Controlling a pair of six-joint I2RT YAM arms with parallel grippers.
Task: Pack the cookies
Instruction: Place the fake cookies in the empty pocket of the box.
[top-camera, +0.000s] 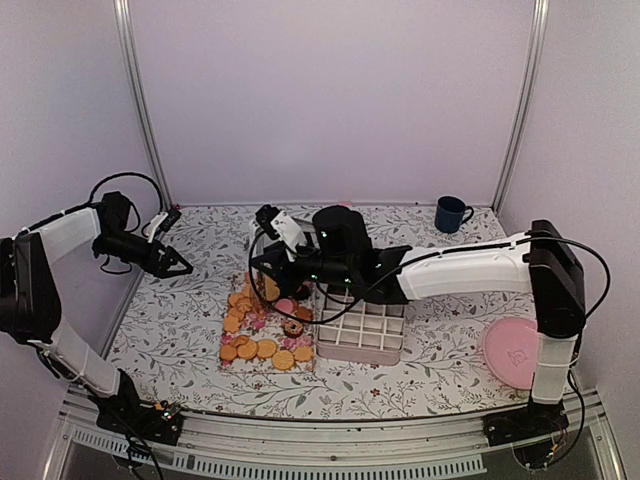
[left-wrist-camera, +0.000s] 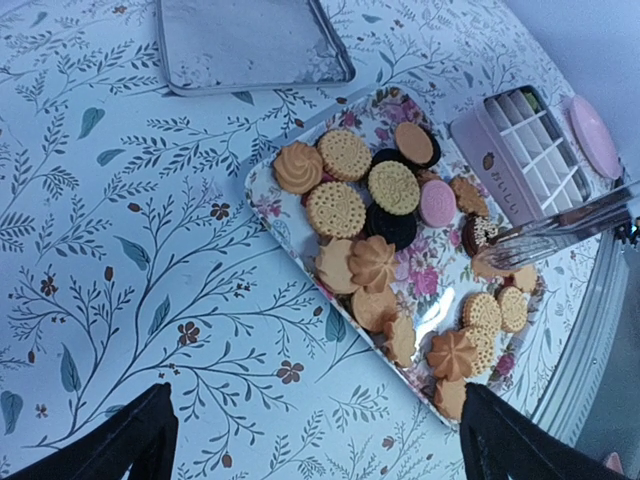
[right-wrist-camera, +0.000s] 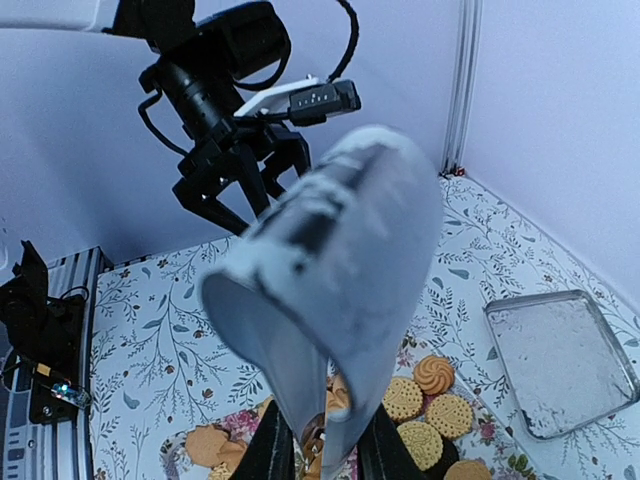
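The cookies (top-camera: 262, 330) lie on a floral tray (top-camera: 228, 335) left of centre: mostly golden, some dark, one pink (left-wrist-camera: 437, 203). They also show in the left wrist view (left-wrist-camera: 372, 262). My right gripper (top-camera: 275, 268) hangs over the tray's far end, shut on metal tongs (right-wrist-camera: 340, 260). The tongs' tips (left-wrist-camera: 515, 243) are in the air above the cookies; I cannot tell whether they hold one. My left gripper (top-camera: 180, 265) is open and empty, above the table left of the tray, its fingers (left-wrist-camera: 130, 440) wide apart.
A white compartment box (top-camera: 360, 330) stands right of the tray. A shallow metal tin (left-wrist-camera: 250, 40) lies behind the tray. A pink plate (top-camera: 515, 355) sits at front right, and a dark blue mug (top-camera: 452, 213) at back right.
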